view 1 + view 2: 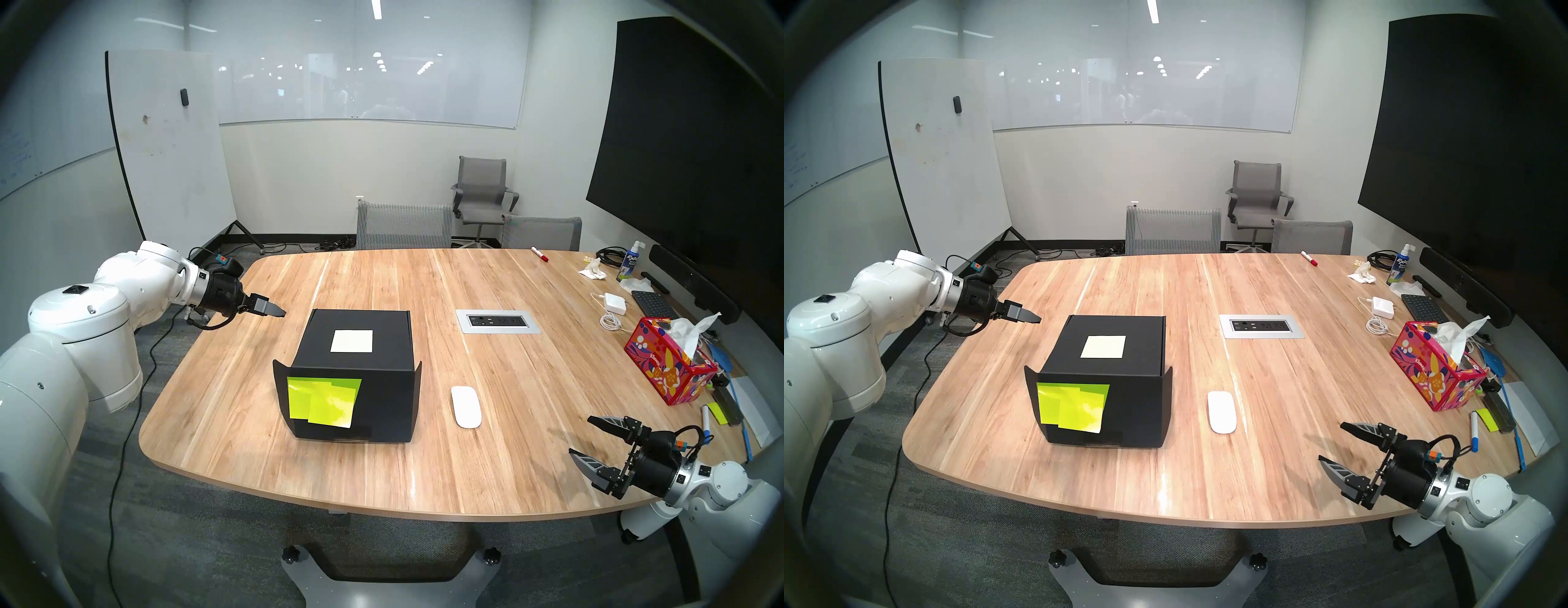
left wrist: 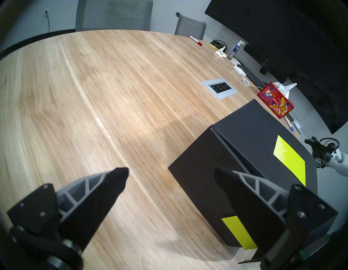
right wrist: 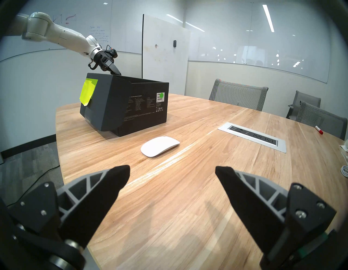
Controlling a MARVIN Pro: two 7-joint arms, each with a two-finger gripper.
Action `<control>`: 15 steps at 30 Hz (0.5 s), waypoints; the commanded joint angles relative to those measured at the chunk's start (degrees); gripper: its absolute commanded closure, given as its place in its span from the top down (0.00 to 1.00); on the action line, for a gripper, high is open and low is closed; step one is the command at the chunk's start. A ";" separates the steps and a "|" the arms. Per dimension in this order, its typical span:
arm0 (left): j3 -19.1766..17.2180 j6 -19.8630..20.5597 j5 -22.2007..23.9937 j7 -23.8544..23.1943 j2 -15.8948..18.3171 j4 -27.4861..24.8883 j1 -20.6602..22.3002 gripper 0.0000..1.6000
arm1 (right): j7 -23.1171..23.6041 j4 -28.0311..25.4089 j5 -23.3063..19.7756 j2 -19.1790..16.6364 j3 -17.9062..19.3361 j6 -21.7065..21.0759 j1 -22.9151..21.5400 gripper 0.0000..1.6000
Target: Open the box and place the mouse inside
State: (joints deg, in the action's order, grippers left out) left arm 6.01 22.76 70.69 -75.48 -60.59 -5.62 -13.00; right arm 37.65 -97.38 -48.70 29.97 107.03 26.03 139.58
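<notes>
Head views are showing the box [image 1: 354,373] sitting closed on the wooden counter [image 1: 488,467], its front flap carrying yellow-green sticky notes [image 1: 322,401] and its top a yellow sticky note. The mouse [image 1: 466,406] is lying on the counter just to the right of the box, apart from it. The left claw [image 1: 278,312] is hovering released near the box's far left corner, holding nothing. The right claw [image 1: 583,437] is hanging spread wide and empty, nearer than the mouse.

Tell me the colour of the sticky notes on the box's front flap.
Neon yellow-green sticky notes on the black box, clearest in the head view.
</notes>
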 commanded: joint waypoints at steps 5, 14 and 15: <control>-0.15 0.01 0.05 0.05 0.06 -0.11 1.08 1.00 | 0.00 -0.11 -0.06 -0.01 0.17 0.02 -0.02 1.00; -0.18 0.01 0.03 0.05 0.06 -0.11 1.08 1.00 | 0.00 -0.10 -0.06 -0.01 0.17 0.02 -0.02 1.00; -0.18 0.01 0.02 0.05 0.06 -0.11 1.08 1.00 | 0.00 -0.10 -0.06 -0.01 0.17 0.02 -0.02 1.00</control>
State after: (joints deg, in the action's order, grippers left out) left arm 6.00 22.76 70.62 -75.48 -60.59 -5.62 -13.03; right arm 37.65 -97.37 -48.69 29.97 107.00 26.03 139.58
